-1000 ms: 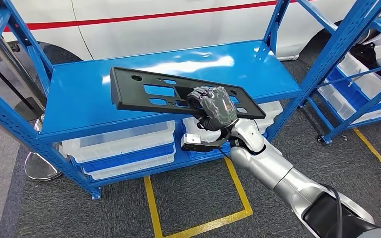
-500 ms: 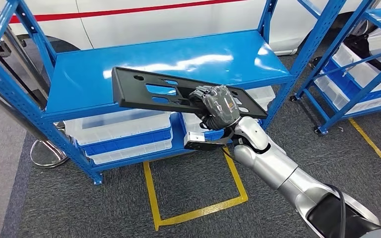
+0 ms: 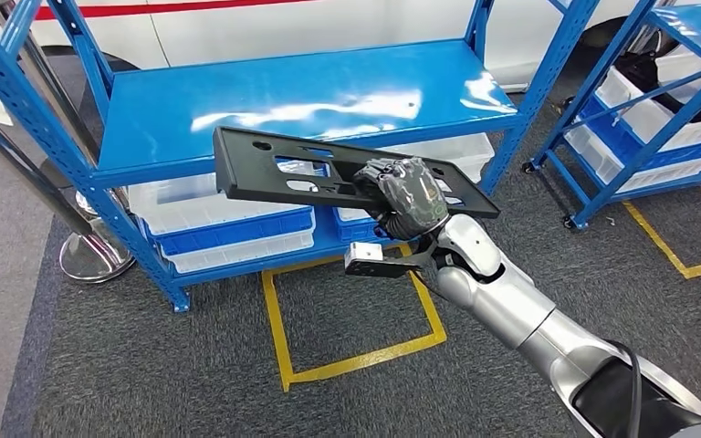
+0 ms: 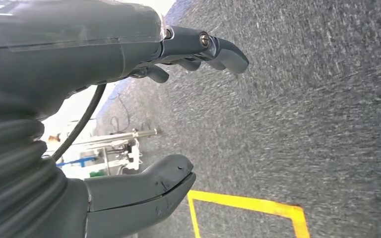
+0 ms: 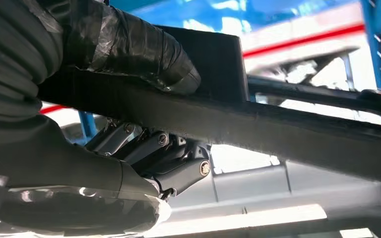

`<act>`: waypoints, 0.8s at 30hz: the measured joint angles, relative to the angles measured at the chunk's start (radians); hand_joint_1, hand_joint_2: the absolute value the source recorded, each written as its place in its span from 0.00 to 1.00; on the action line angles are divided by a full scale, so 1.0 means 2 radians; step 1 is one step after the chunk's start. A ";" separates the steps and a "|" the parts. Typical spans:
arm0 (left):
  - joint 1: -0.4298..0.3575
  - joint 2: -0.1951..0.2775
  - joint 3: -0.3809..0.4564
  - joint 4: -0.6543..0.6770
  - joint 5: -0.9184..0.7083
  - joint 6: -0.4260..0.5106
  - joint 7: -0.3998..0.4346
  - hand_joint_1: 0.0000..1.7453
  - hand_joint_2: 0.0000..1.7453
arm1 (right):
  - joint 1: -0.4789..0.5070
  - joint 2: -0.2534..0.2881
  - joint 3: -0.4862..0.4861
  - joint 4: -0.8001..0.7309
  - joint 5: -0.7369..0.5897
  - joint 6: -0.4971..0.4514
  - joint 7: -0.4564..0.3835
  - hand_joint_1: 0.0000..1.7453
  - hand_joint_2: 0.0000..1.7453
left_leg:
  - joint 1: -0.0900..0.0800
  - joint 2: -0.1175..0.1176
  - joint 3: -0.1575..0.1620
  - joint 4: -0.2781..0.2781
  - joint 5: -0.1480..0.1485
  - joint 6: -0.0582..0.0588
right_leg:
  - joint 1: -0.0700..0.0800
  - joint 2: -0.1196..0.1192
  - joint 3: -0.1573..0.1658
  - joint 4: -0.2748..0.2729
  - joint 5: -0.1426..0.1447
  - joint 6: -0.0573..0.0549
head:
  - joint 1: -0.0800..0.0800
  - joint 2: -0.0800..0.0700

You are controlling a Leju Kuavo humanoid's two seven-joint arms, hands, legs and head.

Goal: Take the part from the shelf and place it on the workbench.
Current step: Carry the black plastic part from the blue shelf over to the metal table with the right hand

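Grey carpet [image 3: 146, 365] with yellow floor tape [image 3: 356, 360] covers the ground beneath us. At the far left we see a chrome stand base [image 3: 96, 257] beside the blue shelf [image 3: 301, 96], whose glossy top deck is bare; white bins [image 3: 228, 214] sit on its lower level. In front of the shelf, off its deck and in the air, we see the black part [image 3: 278, 169], a long flat plate with cut-outs, lying roughly level. Our right hand [image 3: 406, 196] grips it a little right of its middle, thumb on one face and fingers [image 5: 178, 168] curled over the other. A second blue rack [image 3: 657, 109] stands at the right. Our left hand [image 4: 129, 114] holds nothing above the carpet, thumb and fingers apart.
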 joint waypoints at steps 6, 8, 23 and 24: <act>0.000 0.000 0.000 0.000 -0.001 -0.001 0.000 0.00 1.00 | -0.002 -0.002 -0.001 -0.002 0.007 0.002 0.001 1.00 1.00 | 0.000 -0.002 -0.017 0.032 -0.043 -0.014 | -0.001 -0.006 -0.018 -0.029 0.029 -0.019 | -0.001 0.000; 0.000 0.000 0.000 0.000 -0.001 -0.002 0.000 0.00 1.00 | -0.002 -0.002 -0.001 -0.002 0.009 0.003 0.001 1.00 1.00 | 0.000 -0.001 -0.027 0.095 -0.089 -0.015 | 0.001 -0.005 -0.037 -0.026 0.043 -0.022 | -0.001 0.000; -0.003 0.004 0.003 0.002 0.004 -0.001 0.003 0.00 1.00 | -0.010 -0.013 -0.005 -0.004 0.002 0.015 0.000 1.00 1.00 | -0.003 0.003 0.057 -0.011 -0.045 0.013 | -0.004 -0.003 -0.133 0.095 -0.009 0.011 | 0.000 0.000; -0.003 0.004 0.003 0.002 0.004 -0.001 0.003 0.00 1.00 | -0.010 -0.013 -0.005 -0.004 0.002 0.015 0.000 1.00 1.00 | -0.003 0.003 0.048 -0.011 -0.038 0.013 | -0.005 -0.003 -0.134 0.121 -0.016 0.012 | 0.000 0.000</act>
